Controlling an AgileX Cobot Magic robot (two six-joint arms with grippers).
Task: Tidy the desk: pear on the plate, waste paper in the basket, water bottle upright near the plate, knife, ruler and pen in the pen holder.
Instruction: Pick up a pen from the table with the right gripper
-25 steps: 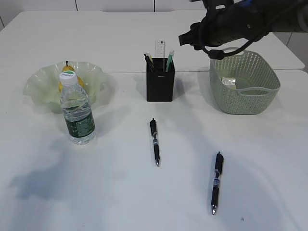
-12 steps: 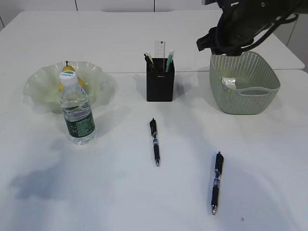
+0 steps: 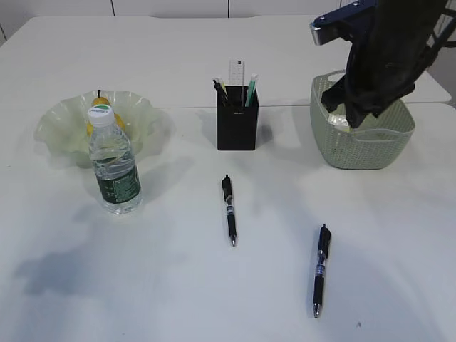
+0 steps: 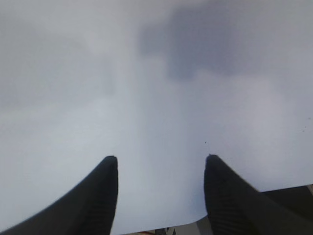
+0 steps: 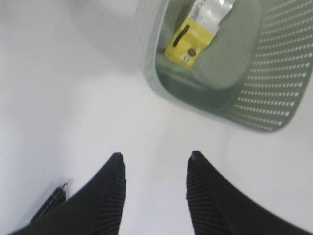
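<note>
Desk point(image 3: 214, 299): plain white tabletop, bearing all items below.

Plate point(image 3: 53, 128): translucent pale green dish with ruffled rim, far left. Holds the pear point(image 3: 100, 102), yellow, mostly hidden behind the bottle cap.

Water bottle point(image 3: 114, 164): clear, white cap, dark green label; upright, just in front of the plate, touching or nearly touching its rim.

Left gripper point(image 4: 161, 161): seen only in its wrist view; two dark fingers spread apart with bare white desk between and beyond the tips, nothing held.

Pen holder point(image 3: 237, 121): matte black square cup, centre back. Contains a clear ruler point(image 3: 236, 73) standing upright, plus a green-tipped item and a dark one whose type cannot be told.

Pen point(image 3: 228, 210): black, lying on the desk in front of the pen holder, well apart from all fingers.

Second pen point(image 3: 320, 269): black, lying nearer the front edge, right of the first; in the right wrist view a dark tip shows beside the left finger.

Right gripper point(image 5: 155, 164): fingers parted, empty, over bare desk; the basket lies beyond the fingertips.

Basket point(image 3: 363, 153): sage green, perforated, far right, partly hidden by the right arm. Waste paper point(image 5: 200, 29), yellow and white, lies on its floor.
</note>
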